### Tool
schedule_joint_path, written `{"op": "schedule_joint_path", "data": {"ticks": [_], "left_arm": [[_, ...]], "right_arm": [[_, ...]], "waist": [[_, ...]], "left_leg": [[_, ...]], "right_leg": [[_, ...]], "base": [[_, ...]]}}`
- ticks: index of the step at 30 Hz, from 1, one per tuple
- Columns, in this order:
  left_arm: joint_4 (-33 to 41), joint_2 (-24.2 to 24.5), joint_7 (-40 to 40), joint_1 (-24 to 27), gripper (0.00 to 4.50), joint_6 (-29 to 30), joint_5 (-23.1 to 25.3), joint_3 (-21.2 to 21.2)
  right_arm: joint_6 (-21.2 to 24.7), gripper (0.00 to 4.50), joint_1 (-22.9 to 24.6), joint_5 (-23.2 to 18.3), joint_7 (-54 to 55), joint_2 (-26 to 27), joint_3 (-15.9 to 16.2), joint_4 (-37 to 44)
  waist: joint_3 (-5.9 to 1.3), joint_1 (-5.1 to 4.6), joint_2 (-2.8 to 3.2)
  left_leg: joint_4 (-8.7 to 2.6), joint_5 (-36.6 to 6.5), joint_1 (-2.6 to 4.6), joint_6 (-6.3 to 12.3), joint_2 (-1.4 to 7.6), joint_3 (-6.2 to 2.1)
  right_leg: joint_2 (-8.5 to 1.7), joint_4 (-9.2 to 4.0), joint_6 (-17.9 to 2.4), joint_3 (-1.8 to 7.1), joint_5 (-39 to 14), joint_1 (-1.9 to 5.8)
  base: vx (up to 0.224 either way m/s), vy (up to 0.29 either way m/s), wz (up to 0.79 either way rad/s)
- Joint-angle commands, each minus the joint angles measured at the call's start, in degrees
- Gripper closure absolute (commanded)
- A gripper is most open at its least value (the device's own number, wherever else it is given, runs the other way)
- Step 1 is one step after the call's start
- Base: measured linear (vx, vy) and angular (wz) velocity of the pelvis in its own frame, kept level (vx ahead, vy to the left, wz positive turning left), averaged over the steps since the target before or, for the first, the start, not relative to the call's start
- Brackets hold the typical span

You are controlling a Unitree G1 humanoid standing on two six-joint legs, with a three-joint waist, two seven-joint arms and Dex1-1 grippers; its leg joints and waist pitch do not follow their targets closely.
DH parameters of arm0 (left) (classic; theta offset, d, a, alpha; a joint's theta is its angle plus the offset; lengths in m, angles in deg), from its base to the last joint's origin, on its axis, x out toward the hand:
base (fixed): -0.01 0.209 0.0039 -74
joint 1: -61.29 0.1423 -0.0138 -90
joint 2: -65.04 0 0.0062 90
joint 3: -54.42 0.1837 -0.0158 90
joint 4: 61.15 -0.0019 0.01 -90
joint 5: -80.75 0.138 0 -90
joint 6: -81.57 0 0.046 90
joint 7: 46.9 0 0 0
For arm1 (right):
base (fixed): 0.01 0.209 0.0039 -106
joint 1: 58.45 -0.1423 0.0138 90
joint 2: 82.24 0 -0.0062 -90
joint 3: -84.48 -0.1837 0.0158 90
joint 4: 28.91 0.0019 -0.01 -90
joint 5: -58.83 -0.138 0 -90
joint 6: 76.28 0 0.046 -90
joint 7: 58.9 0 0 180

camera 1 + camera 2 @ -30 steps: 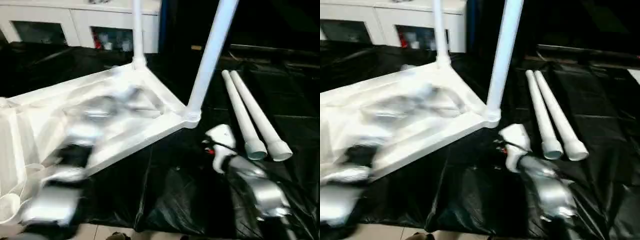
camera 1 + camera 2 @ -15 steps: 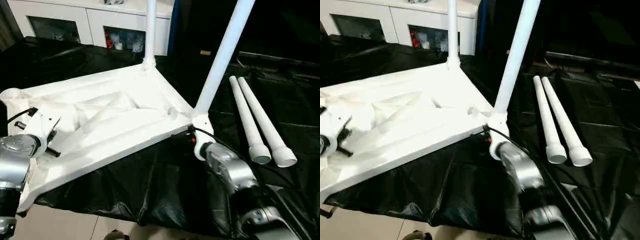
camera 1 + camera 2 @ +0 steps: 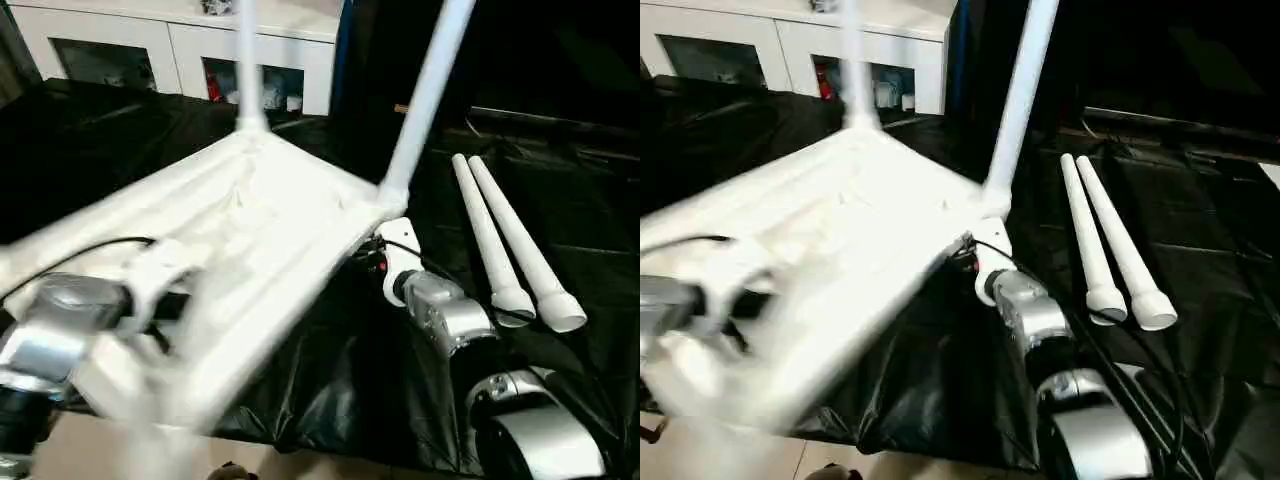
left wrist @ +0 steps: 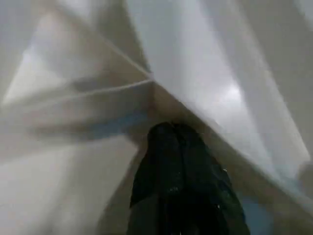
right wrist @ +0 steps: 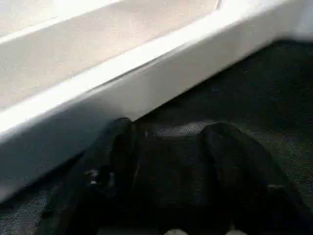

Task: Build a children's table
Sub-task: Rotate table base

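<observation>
The children's table lies upside down: its white tabletop (image 3: pixel 270 200) is tilted and blurred by motion, ribbed underside up. Two white legs (image 3: pixel 425 100) (image 3: pixel 247 60) stand in its far corner sockets. Two loose legs (image 3: pixel 485 235) (image 3: pixel 522 248) lie side by side on the black cloth to the right. My left gripper (image 4: pixel 171 133) is shut, its black fingertips pressed against a rib of the underside near the tabletop's near left edge. My right gripper (image 5: pixel 168 129) is open at the tabletop's rim, just below the corner with the nearer standing leg.
A black cloth (image 3: pixel 330 380) covers the work table under everything. A white cabinet with glass doors (image 3: pixel 180 50) stands at the back left. Bare light floor (image 3: pixel 100 450) shows at the cloth's near edge. My right forearm (image 3: pixel 450 320) lies between the tabletop and the loose legs.
The tabletop's near left side has swung across and is blurred. My left arm has moved with it. My right gripper stays at the corner under the leg.
</observation>
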Motion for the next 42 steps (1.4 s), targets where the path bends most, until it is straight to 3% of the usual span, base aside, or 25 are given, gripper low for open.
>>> {"op": "schedule_joint_path", "data": {"ticks": [1, 3, 4, 5, 6, 7, 8, 9, 10, 11, 12, 15, 18, 21, 22, 23, 25, 26, 27, 28, 30, 31, 35, 38, 42], "left_arm": [[-5.66, -6.63, 1.17, -4.48, 4.5, -2.06, 0.39, 3.77], [-10.62, -9.54, 3.03, -8.13, 4.5, -4.22, 1.77, 4.38], [-13.61, -10.97, 4.29, -10.31, 4.5, -5.61, 2.19, 4.73], [-16.19, -12.12, 5.99, -11.94, 4.5, -6.86, 2.84, 4.66], [-18.76, -13.27, 7.86, -13.53, 4.5, -8.07, 3.52, 4.53], [-21.45, -14.25, 9.58, -15.05, 4.5, -9.61, 4.26, 4.47], [-26.43, -15.52, 13.97, -17.82, 4.5, -12.55, 5.67, 4.27], [-29.46, -16.16, 16.75, -19.5, 4.5, -14.38, 6.47, 4.2], [-33.27, -17.24, 20.62, -21.67, 4.5, -16.42, 6.64, 3.24], [-33.3, -17.24, 20.64, -21.68, 4.5, -16.44, 6.64, 3.23], [-39.44, -19.03, 26.43, -24.99, 4.5, -19.68, 6.57, 1.25], [-44.39, -20.63, 32.46, -27.43, 4.5, -22.77, 6.31, -1.32], [-48.7, -21.21, 37.38, -28.26, 4.5, -27.11, 5.67, -3.53], [-44.41, -20.97, 35.93, -26.07, 4.5, -26.04, 4.55, -4.83], [-44.06, -20.88, 35.65, -25.83, 4.5, -26.1, 4.3, -4.97], [-39.84, -20.23, 34.3, -23.87, 4.5, -25.51, 3.67, -5.46], [-37.23, -20.01, 33.12, -22.59, 4.5, -25.13, 2.58, -5.97], [-34.97, -19.75, 32.09, -21.5, 4.5, -24.58, 1.83, -6.24], [-27.28, -19.26, 27.92, -17.84, 4.18, -22.01, -0.49, -6.49], [-21.81, -18.85, 25.7, -15.23, 4.09, -19.75, -1.59, -6.36], [-14.95, -18.11, 22.91, -11.81, 4.07, -17.81, -3.37, -5.58], [-10.51, -17.28, 21.42, -9.44, 3.84, -17.52, -4.63, -4.34], [-1.57, -15.98, 19.8, -4.84, 3.67, -19.33, -5.73, -1.17], [1.32, -16.92, 19.37, -4.51, 3.33, -15.38, -6.98, -1.33], [4.09, -16.68, 16.87, -4.81, 3.04, -10.12, -7.81, -0.43]], "right_arm": [[-0.87, 2.03, -1.07, -0.78, -1.77, 1.81, 0.63, -0.58], [-1.85, 2.3, -1.39, -0.71, -2.04, 1.95, 0.42, -1.26], [-2.51, 2.36, -1.62, -0.74, -2.18, 1.96, 0.23, -1.68], [-2.78, 2.42, -1.61, -0.65, -2.03, 1.87, 0.22, -1.57], [-3.04, 2.42, -1.43, -0.53, -1.9, 1.64, 0.27, -1.02], [-3.23, 2.66, -1.3, -0.41, -1.79, 1.48, 0.32, -0.65], [-3.45, 2.66, -0.97, -0.07, -1.07, 0.98, 0.23, 0.43], [-3.63, 2.75, -0.79, 0.15, -0.59, 0.66, 0.13, 1.05], [-3.68, 2.75, -0.32, -0.25, -0.76, 0.27, -0.35, 2.5], [-3.68, 2.75, -0.32, -0.26, -0.76, 0.27, -0.35, 2.5], [-3.62, 2.75, 0.88, -0.39, -0.26, -0.92, -1.08, 5.84], [-2.47, 2.75, 2.65, -1.23, -1.47, -2.25, -1.77, 10.42], [1.91, 2.75, 4.36, -1.37, 0.98, -4.37, -3.7, 16.85], [5.36, 2.75, 5.31, -3.74, 0.72, -6.01, -6.16, 22.18], [6.07, 2.75, 5.49, -4.35, 0.41, -6.37, -6.66, 23.3], [8.8, 2.75, 5.49, -6.47, -0.1, -7.41, -8.6, 25.23], [9.67, 2.43, 5.5, -6.03, 0.78, -8.37, -9.18, 25.93], [10.06, 2.43, 5.47, -5.5, 1.2, -9.12, -9.34, 26.18], [10.96, 2.4, 5.12, -3.03, 2.52, -11.18, -9.05, 25.8], [11.71, 2.3, 4.65, -2.35, 3.33, -12.12, -9.41, 25.25], [13.06, 2.04, 4.1, -1.6, 4.4, -13.27, -10.11, 24.97], [14.07, 1.97, 3.96, -1.5, 5.28, -13.9, -10.64, 25.46], [17.56, 1.72, 3.19, -3.17, 7.08, -14.78, -12.84, 25.73], [21.31, 1.42, 2.15, -3.26, 8.2, -15.67, -13.03, 24.77], [24.07, 1.12, 0.2, -3.55, 8.12, -16.05, -13.12, 21.66]], "waist": [[-3.25, -0.33, 1.7], [-3.3, -0.1, 1.62], [-3.31, -0.16, 2.11], [-3.23, -0.26, 1.84], [-3.5, -0.16, 2.38], [-3.43, -0.47, 1.93], [-3.57, -0.4, 3.04], [-3.61, -0.5, 2.33], [-3.63, -0.44, 2.2], [-3.7, -0.33, 2.6], [-3.7, -0.34, 2.47], [-4.08, 0.11, 2.2], [-4.18, 0.01, 2.67], [-4.42, 0.08, 2.15], [-4.51, 0.29, 2.26], [-4.35, 0.1, 1.83], [-4.23, 0.19, 2.14], [-4.13, 0.15, 2.2], [-4.01, 0.2, 2.21], [-3.82, 0.11, 2.64], [-3.65, -0.08, 2.53], [-3.44, -0.24, 2.52], [-3.37, -0.44, 2.73], [-3.37, -0.46, 2.43], [-3.37, -0.79, 2.63]], "left_leg": [[-4.21, -19.74, 1.57, -4.23, 1.26, -0.81], [-4.11, -21.57, 1.84, -4.51, 1.32, -0.97], [-4.27, -21.58, 1.36, -4.61, 1.22, -1.31], [-4.27, -22.25, 1.42, -4.52, 1.14, -1.2], [-4.16, -21.63, 1.47, -4.63, 1.24, -1.45], [-4.2, -20.7, 0.97, -4.28, 1.15, -1.42], [-4.11, -20.14, 1.07, -4.49, 1.11, -1.52], [-3.88, -20.27, 1.33, -3.97, 1.01, -1.24], [-3.87, -19.88, 1.25, -3.62, 0.93, -1.24], [-3.81, -19.25, 1.09, -3.53, 1.04, -1.3], [-3.64, -16.98, 0.7, -2.65, 0.83, -1.14], [-3.25, -12.17, 0.42, -1.2, 0.99, -1.19], [-2.96, -9.34, 0.52, -0.02, 0.97, -1.16], [-2.64, -6.7, 0.53, 1.06, 1.02, -0.96], [-2.53, -5.99, 0.51, 1.3, 1.13, -1.04], [-2.48, -5.71, 0.47, 2.14, 1.13, -0.85], [-2.47, -6.83, 0.59, 2.36, 1.35, -0.77], [-2.5, -7.45, 0.61, 2.16, 1.27, -0.65], [-2.68, -8.62, 0.62, 1.28, 1.5, -0.78], [-2.8, -9.74, 0.73, 0.17, 1.56, -0.66], [-2.92, -11.5, 0.81, -0.8, 1.6, -0.61], [-3.04, -14.16, 0.85, -1.48, 1.44, -0.53], [-3.13, -16.1, 0.91, -2.41, 1.36, -0.64], [-3.0, -15.61, 0.91, -2.52, 1.26, -0.54], [-2.95, -15.01, 0.7, -2.81, 1.06, -0.63]], "right_leg": [[-2.12, -4.17, -10.5, 1.96, -14.3, 1.17], [-2.38, -4.5, -9.94, 2.0, -16.64, 1.08], [-2.55, -4.5, -9.32, 1.86, -18.22, 1.51], [-2.37, -4.91, -8.84, 1.78, -19.31, 1.3], [-2.6, -4.56, -9.02, 1.82, -18.3, 1.51], [-2.42, -4.63, -9.09, 1.72, -17.22, 1.85], [-2.43, -4.36, -9.31, 1.71, -16.28, 1.92], [-2.16, -4.64, -9.27, 1.69, -15.54, 1.68], [-2.1, -4.56, -9.54, 1.69, -15.24, 1.81], [-2.24, -4.38, -9.74, 1.73, -14.4, 1.98], [-2.09, -4.47, -9.82, 1.65, -12.69, 2.25], [-2.13, -3.7, -10.62, 1.46, -6.42, 2.73], [-1.83, -3.1, -12.37, 1.41, -0.99, 2.85], [-1.79, -2.58, -14.3, 1.31, 3.96, 3.0], [-1.92, -2.35, -14.71, 1.28, 4.86, 3.09], [-1.83, -2.4, -15.34, 1.31, 5.4, 3.02], [-2.11, -2.58, -15.6, 1.32, 2.55, 2.76], [-2.0, -2.76, -15.44, 1.34, 1.41, 2.64], [-2.29, -2.86, -15.36, 1.33, -0.94, 2.75], [-2.21, -3.05, -15.25, 1.35, -3.19, 2.41], [-2.11, -3.31, -14.74, 1.38, -5.57, 2.29], [-1.96, -3.78, -13.34, 1.46, -9.22, 2.03], [-1.78, -4.02, -11.2, 1.51, -11.59, 1.77], [-1.62, -4.04, -10.44, 1.52, -12.03, 1.69], [-1.66, -3.99, -9.66, 1.46, -13.25, 1.75]], "base": [[0.0, 0.0, 0.0], [0.0, 0.0, 0.0], [0.0, 0.0, 0.0], [0.0, 0.0, 0.0], [0.0, 0.0, 0.0], [0.0, 0.0, 0.0], [0.0, 0.0, 0.0], [0.0, 0.0, 0.0], [0.0, 0.0, 0.0], [0.0, 0.0, 0.0], [0.0, 0.0, 0.0], [0.0, 0.0, 0.0], [0.0, 0.0, 0.0], [0.0, 0.0, 0.0], [0.0, 0.0, 0.0], [0.0, 0.0, 0.0], [0.0, 0.0, 0.0], [0.0, 0.0, 0.0], [0.0, 0.0, 0.0], [0.0, 0.0, 0.0], [0.0, 0.0, 0.0], [0.0, 0.0, 0.0], [0.0, 0.0, 0.0], [0.0, 0.0, 0.0], [0.0, 0.0, 0.0]]}}
